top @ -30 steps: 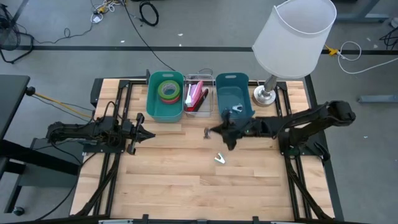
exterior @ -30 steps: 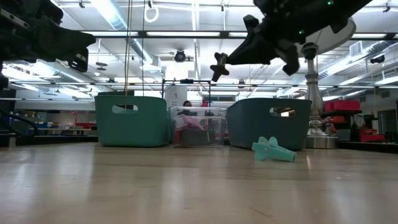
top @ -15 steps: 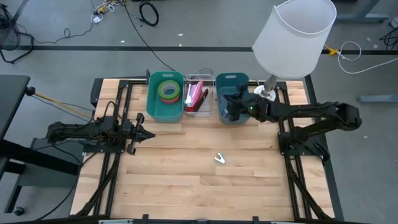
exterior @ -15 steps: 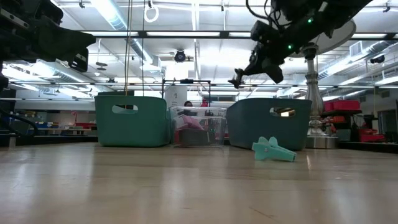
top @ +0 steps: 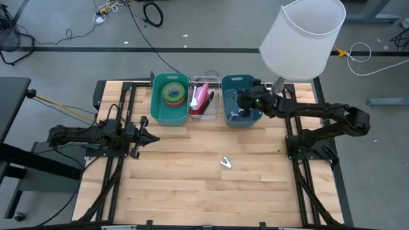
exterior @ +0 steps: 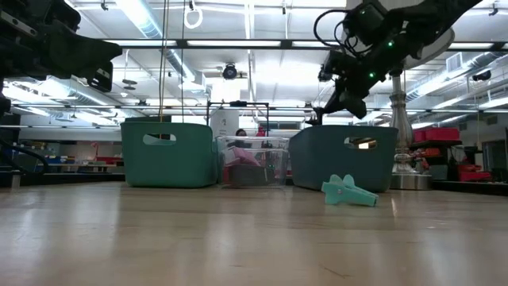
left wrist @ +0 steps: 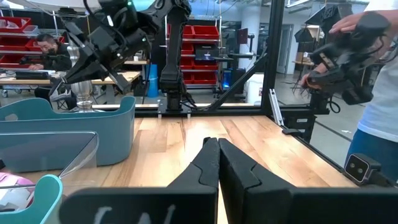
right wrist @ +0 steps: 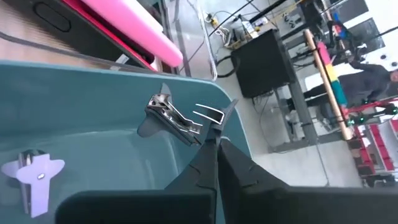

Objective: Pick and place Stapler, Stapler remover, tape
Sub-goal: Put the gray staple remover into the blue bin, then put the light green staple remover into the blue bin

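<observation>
1. Right gripper (top: 234, 104) hangs over the blue bin (top: 250, 117) at the table's far edge, fingers pinched together, holding a staple remover.
2. Two staple removers (right wrist: 175, 117) lie inside that bin; a teal one (top: 226, 163) sits out mid-table.
3. Tape rolls (top: 172, 92) are in the green bin (top: 157, 112), pink stapler (top: 200, 98) in the clear tray.
4. Left gripper (top: 146, 138) waits near the left edge, closed too.

We see the table (top: 192, 191) evenly lit from above, shadows soft. In the low view, ceiling strip lights (exterior: 151, 16) glare brightly, the near tabletop blurs, and the arms turn to silhouettes.
</observation>
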Controlling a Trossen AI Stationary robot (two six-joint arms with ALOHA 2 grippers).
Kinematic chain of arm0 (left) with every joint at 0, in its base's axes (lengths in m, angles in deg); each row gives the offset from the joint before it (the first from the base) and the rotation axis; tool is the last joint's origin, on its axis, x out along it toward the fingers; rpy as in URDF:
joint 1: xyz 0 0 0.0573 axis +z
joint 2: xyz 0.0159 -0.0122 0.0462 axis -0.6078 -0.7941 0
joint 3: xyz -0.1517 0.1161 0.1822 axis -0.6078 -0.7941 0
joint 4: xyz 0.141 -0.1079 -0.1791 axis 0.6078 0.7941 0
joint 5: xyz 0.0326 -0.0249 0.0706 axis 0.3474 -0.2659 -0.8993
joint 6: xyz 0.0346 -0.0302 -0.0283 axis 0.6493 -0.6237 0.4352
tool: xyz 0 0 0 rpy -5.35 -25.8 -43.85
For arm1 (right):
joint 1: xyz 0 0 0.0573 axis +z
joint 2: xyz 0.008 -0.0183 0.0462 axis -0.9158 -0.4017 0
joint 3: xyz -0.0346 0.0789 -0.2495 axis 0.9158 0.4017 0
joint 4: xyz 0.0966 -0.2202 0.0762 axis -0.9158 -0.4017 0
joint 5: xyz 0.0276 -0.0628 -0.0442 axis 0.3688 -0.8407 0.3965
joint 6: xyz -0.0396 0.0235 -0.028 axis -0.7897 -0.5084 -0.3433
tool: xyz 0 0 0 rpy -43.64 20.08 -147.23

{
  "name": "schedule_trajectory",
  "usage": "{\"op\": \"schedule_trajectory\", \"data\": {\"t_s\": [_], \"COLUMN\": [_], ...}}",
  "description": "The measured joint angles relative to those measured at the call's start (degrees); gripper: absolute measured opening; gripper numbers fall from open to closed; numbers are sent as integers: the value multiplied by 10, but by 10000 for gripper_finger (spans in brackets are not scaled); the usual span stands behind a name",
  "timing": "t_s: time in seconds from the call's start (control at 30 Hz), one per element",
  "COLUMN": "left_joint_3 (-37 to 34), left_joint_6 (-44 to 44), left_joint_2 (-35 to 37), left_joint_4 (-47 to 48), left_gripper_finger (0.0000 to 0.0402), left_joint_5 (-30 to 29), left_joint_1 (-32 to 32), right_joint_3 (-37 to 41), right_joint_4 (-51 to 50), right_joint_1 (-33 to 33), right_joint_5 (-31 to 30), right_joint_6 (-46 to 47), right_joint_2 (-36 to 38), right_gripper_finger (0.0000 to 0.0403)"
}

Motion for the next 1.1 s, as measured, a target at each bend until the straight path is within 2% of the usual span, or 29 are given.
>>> {"op": "schedule_trajectory", "data": {"t_s": [0.23, 0.43, 0.67, 0.83, 1.1], "left_joint_3": [0, 0, 0, 0, 0], "left_joint_6": [0, 0, 0, 0, 0], "left_joint_2": [0, 0, 0, 0, 0], "left_joint_4": [0, 0, 0, 0, 0], "left_gripper_finger": [3, 3, 3, 3, 3], "left_joint_5": [0, 0, 0, 0, 0], "left_joint_1": [0, 0, 0, 0, 0], "right_joint_3": [0, 0, 0, 0, 0], "right_joint_4": [-16, -15, -14, -13, -12], "right_joint_1": [-20, -23, -24, -24, -23], "right_joint_5": [5, 4, 1, 1, 2], "right_joint_6": [22, 31, 81, 83, 82], "right_joint_2": [-26, -51, -58, -58, -58], "right_gripper_finger": [4, 31, 100, 154, 204]}}
